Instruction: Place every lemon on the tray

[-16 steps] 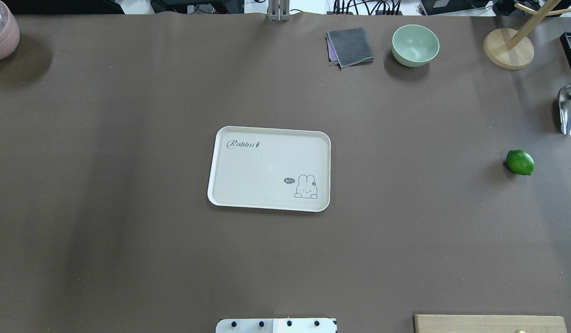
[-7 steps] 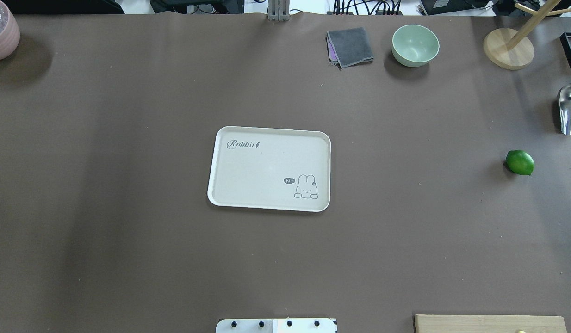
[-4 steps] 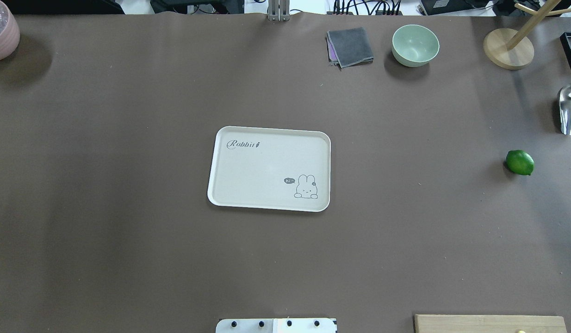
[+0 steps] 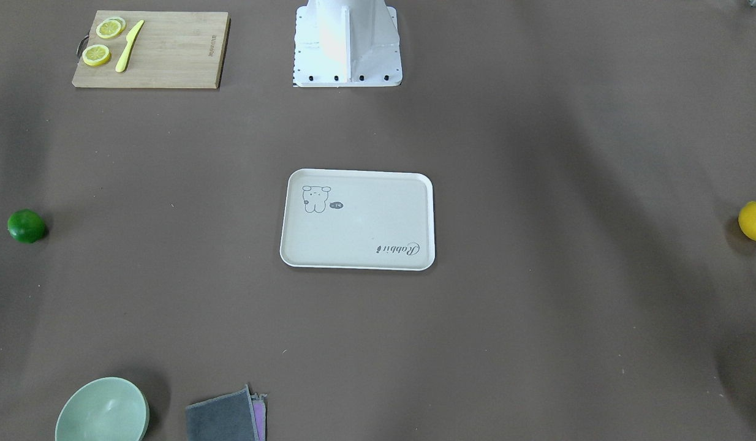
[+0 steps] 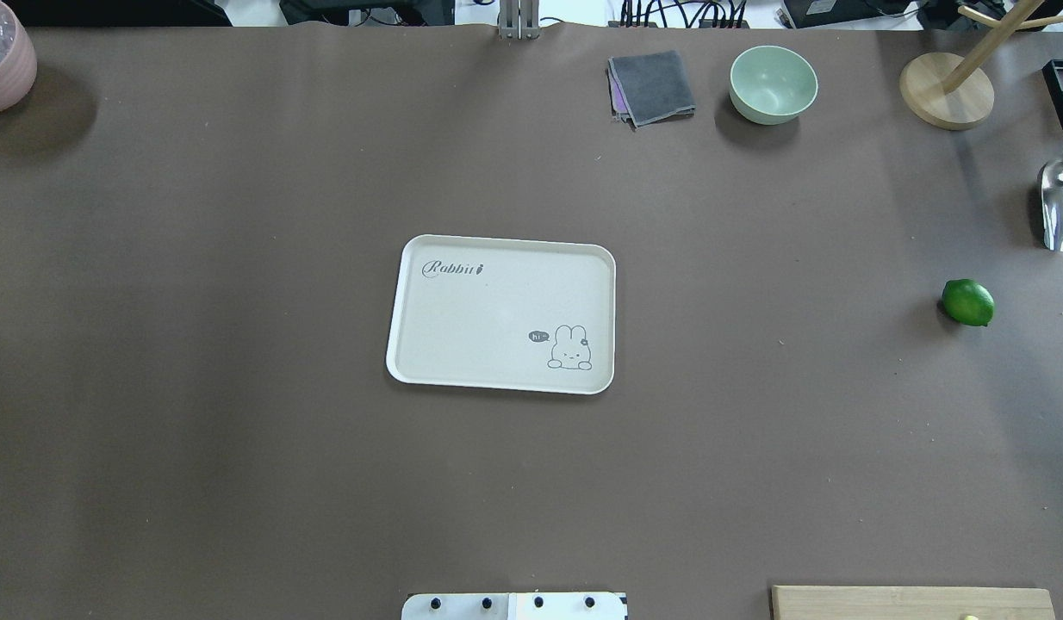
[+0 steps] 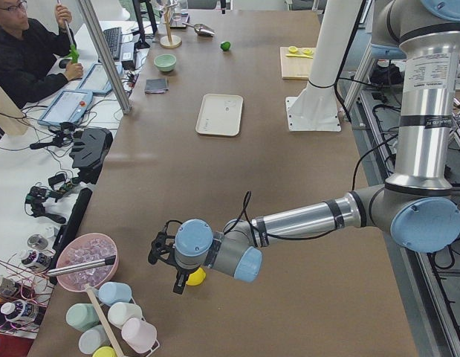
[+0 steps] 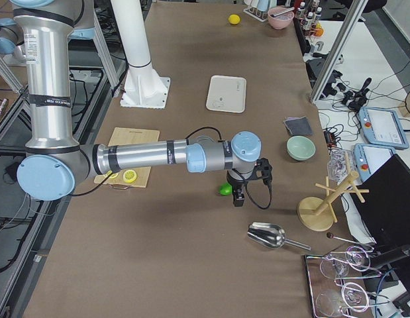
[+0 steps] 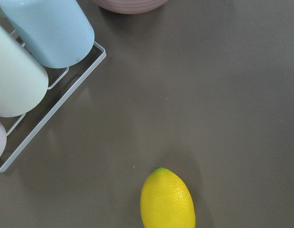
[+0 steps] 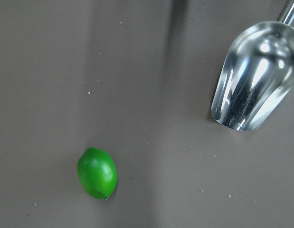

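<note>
We see the tray (image 5: 488,310) lying flat in the middle of the desk (image 5: 239,448), with open brown surface wide on all four sides of it; both lemons lie on the desk, well apart from the tray. The green lemon (image 5: 967,302) sits toward the desk's right end, near a metal scoop (image 9: 253,78) but apart from it; the yellow lemon (image 4: 755,221) sits at the opposite end, close to the left edge, near a wire rack of cups (image 8: 37,61) and a pink bowl (image 6: 86,260). Along the far edge stand a folded grey cloth (image 5: 652,86), a pale green bowl (image 5: 773,83) and a wooden stand (image 5: 945,90); a cutting board (image 4: 163,52) by the robot's right carries lemon slices (image 4: 97,55) and a yellow knife (image 4: 128,46).

The tray bears "Rabbit" in script at one corner and a rabbit drawing with a "hi" bubble at the opposite one; the small mark on the board is too small for us to read.

The left pincer (image 6: 180,284) hangs well above the desk near the yellow lemon; the right pincer (image 7: 248,185) hangs well above the desk near the green lemon; the left is spread wide open, but the right shows only from the side, so we cannot tell how far it is spread; neither touches its fruit.
</note>
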`<state>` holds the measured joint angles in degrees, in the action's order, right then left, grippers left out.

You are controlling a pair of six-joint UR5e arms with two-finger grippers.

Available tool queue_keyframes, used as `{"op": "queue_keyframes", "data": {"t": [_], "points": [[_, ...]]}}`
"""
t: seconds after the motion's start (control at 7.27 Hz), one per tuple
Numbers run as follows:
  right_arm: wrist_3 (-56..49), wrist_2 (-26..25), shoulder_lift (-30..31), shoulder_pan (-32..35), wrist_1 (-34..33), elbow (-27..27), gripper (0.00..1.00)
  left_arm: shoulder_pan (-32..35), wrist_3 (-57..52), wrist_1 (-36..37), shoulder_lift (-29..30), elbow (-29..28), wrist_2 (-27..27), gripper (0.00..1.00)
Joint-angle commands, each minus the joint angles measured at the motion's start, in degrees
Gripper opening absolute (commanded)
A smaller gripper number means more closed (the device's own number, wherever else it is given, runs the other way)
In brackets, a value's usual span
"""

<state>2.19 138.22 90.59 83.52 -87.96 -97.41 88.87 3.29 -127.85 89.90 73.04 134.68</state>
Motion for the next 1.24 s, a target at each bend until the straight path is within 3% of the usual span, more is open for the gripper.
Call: {"op": "queue_keyframes", "data": {"t": [0.0, 1.1], "points": [[0.2, 0.4, 0.4, -0.2, 1.7, 0.3, 1.0, -3.3, 3.2, -6.4, 0.0, -3.7, -3.0, 0.98], [0.4, 1.3, 0.3, -0.1, 2.0, -0.2, 1.0, -10.4, 6.8, -7.0, 3.9, -9.1, -3.1, 0.98]]}}
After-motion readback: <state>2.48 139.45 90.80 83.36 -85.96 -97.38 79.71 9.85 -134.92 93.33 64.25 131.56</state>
